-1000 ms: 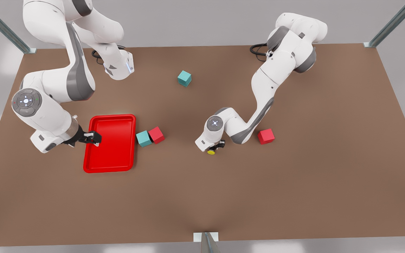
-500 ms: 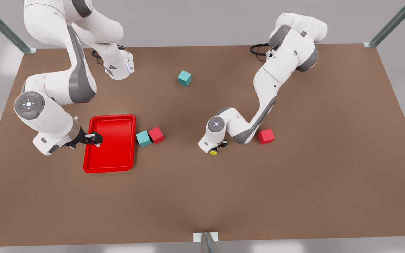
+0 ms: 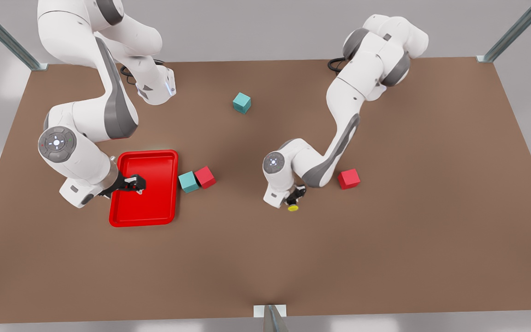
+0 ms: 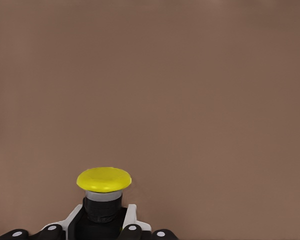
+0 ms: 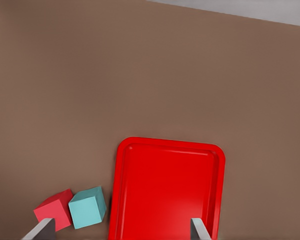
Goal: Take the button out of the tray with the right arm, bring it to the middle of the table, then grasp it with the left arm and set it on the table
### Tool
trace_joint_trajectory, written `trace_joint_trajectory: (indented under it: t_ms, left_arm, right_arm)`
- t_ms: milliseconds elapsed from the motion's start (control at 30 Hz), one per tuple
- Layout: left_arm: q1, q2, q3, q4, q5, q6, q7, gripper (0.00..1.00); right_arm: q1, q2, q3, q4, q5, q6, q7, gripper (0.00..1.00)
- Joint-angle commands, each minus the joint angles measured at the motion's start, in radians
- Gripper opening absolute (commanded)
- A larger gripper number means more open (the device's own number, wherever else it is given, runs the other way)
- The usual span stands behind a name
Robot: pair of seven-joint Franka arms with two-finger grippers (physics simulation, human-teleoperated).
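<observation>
The button [image 3: 292, 207] sits clamped in the left end effector [image 3: 294, 199], mid-table [image 3: 385, 240].

Both arms bent low over the counter.
Left gripper [image 3: 293, 199] clamps mid-scene; right gripper [image 3: 135, 185], fingers spread, hangs at the front view's left.

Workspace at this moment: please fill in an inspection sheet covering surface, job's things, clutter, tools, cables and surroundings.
Surface: brown table, flat, no marks seen.
Job's things: button, yellow cap, held in the left tool near mid-table; whether it touches the table cannot be told. Red tray holds no objects.
Clutter: teal cube touching red cube beside the tray; lone teal cube toward the far side; lone red cube by the left arm.
Tools: left tool shut on the button; right tool open, over the tray.
Cables: black cable at the left arm's base.
Surroundings: metal frame post at a far corner.
</observation>
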Motion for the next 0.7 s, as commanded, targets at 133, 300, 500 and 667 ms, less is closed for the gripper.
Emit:
trace_joint_trajectory:
  t_ms: [133, 300, 500, 667]
  left_arm:
    - [-0.092, 0.001, 0.054, 0.010, 0.470, -0.367, -1.426, 0.41]
    - [-0.143, 0.068, 0.054, -0.036, 0.743, -0.481, -1.684, 0.41]
    - [-0.155, 0.140, 0.054, -0.062, 0.819, -0.490, -1.848, 0.41]
    - [-0.155, 0.186, 0.054, -0.062, 0.849, -0.486, -1.848, 0.41]
  right_arm:
    - [0.015, 0.002, 0.000, 0.002, -0.001, 0.002, -0.017, 1.00]
    - [0.022, 0.006, 0.000, 0.002, -0.009, 0.000, -0.019, 1.00]
    - [0.017, 0.006, 0.000, 0.002, -0.009, 0.000, -0.019, 1.00]
    - [0.012, 0.006, -0.001, 0.003, -0.012, 0.000, -0.019, 1.00]
